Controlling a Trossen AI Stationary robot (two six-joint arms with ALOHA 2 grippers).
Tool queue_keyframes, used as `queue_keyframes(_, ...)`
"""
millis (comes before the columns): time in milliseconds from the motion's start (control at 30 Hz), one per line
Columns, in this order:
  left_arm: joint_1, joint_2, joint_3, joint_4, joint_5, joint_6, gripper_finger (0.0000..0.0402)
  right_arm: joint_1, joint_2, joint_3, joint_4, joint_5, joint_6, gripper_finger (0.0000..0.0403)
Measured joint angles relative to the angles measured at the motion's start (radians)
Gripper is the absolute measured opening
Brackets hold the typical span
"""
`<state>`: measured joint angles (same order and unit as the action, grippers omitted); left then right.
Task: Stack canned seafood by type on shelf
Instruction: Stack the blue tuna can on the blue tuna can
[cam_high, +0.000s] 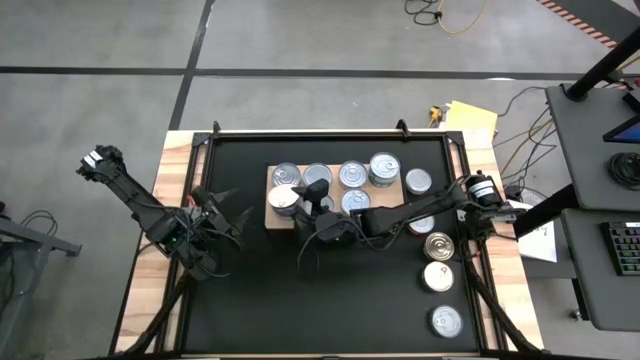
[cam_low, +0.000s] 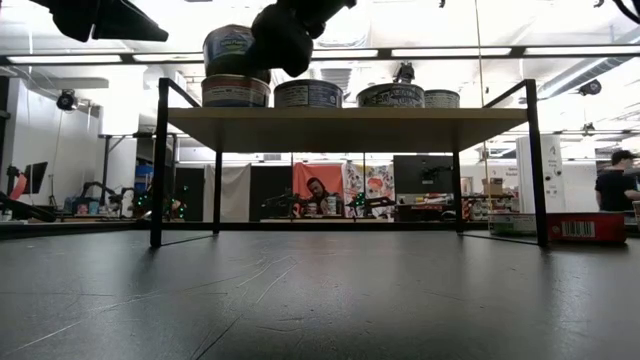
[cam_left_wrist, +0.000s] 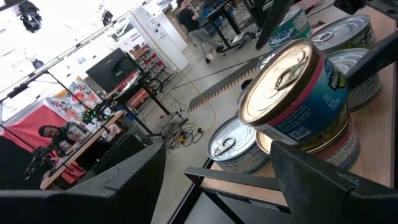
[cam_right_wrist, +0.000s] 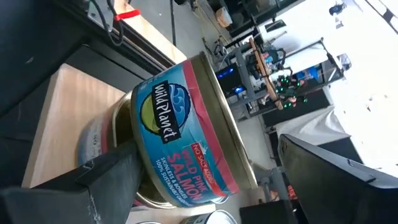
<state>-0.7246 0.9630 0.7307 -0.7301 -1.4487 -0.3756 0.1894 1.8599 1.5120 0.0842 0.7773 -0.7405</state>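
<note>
When viewed from above, the light-wood shelf (cam_high: 276, 213) stood at the middle of the black mat (cam_high: 330, 300) and carried about seven cans in two rows, though the right arm hid part of the near row. Five more tins (cam_high: 438, 245) lay off the shelf along the mat's right side, one of them close beside the shelf's right end and one partly under the arm.

At the shelf's left end, a salmon tin (cam_right_wrist: 180, 134) sat on top of another can (cam_left_wrist: 323, 146). Its blue label with a red band read "Wild Planet" and "WILD PINK SALMON"; its gold pull-tab lid faced up. The other labels could not be read.

The right gripper (cam_high: 300, 205) reached in from the right, its fingers spread wide on either side of the stacked salmon tin and not clamped on it. The left gripper (cam_high: 222, 200) waited in the air above the mat just left of the shelf, fingers apart and holding nothing.
</note>
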Motion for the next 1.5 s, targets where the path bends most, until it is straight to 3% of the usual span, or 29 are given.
queue_keyframes(833, 0.0, 0.0, 0.0, -0.001, 0.0, 0.0, 0.0273, -0.007, 0.0, 0.001, -0.038, -0.029, 0.245, 0.0354)
queue_keyframes(1500, 0.0, 0.0, 0.0, -0.001, 0.0, 0.0, 0.0273, -0.007, 0.0, 0.002, -0.084, -0.052, 0.219, 0.0354)
